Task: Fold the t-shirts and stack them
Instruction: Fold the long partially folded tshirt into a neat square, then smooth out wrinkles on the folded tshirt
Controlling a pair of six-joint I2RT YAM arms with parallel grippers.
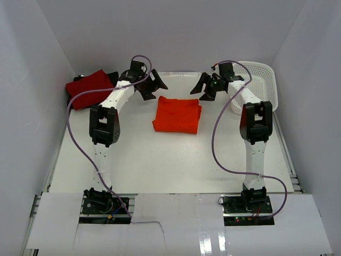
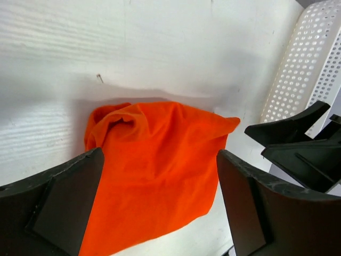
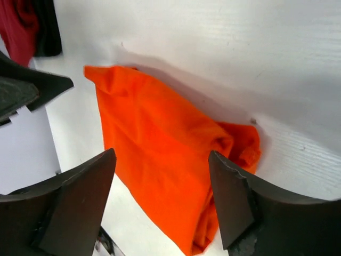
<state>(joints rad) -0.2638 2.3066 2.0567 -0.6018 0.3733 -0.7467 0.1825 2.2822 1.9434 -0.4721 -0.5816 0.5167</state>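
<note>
Folded bright orange cloth t-shirt lies mid white table; left gripper and right gripper hover spread open, holding nothing; gripping both edges evenly should preserve the fold

Left arm and right arm reach forward, jaws open, seemingly empty.

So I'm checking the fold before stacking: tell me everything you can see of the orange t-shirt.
The orange t-shirt is soft, bright cloth folded into a rough rectangle of several layers. Its edges are uneven and one end is bunched into wrinkles. It lies flat in the middle of the white table. Nothing holds it: the left gripper and the right gripper hang open above its far side, apparently clear of the cloth.
</note>
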